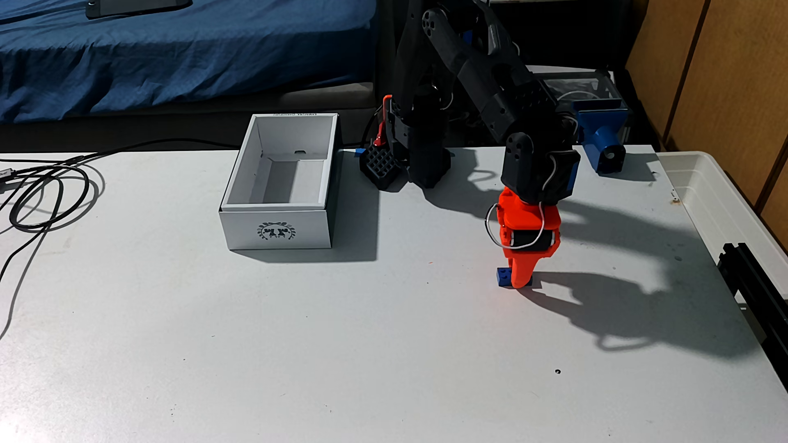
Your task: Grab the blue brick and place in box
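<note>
Fixed view: camera stands off the near edge of the white table (298, 362), raised, looking down at an angle and across toward 12 o'clock. Middling range; most of the tabletop fits. Black arm base (426, 162) at roughly 12 o'clock on the far edge, white box (277, 230) near 10 o'clock. Blue-sheeted bed (170, 55) beyond the table, 11 o'clock.

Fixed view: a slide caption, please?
Orange robot hand lowered over small dark-blue studded plastic brick; open white cardboard box waits empty.
</note>
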Motion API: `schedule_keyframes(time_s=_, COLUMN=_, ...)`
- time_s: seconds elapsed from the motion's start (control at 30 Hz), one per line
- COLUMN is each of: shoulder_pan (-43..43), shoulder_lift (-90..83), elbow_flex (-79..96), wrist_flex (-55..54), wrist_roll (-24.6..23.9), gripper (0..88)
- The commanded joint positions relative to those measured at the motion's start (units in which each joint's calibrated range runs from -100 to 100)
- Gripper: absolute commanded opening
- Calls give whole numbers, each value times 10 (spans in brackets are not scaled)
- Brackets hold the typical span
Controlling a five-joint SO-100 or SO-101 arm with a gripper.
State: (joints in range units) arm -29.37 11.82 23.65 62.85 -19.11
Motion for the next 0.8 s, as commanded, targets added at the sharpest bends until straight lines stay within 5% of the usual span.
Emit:
schedule_keyframes(time_s=0.0, shoulder_pan=13, shoulder_lift=-11, elbow_flex=-14, wrist_flex=4, wrist_roll=-1, gripper=10)
schedule_keyframes(time_s=0.4, shoulder_pan=114, shoulder_lift=-182, elbow_flex=-49, wrist_flex=141, wrist_roll=10, gripper=10)
schedule_keyframes(time_s=0.77, shoulder_pan=339, shoulder_lift=-414, elbow_flex=-5, wrist_flex=270, wrist_roll=146, gripper=18)
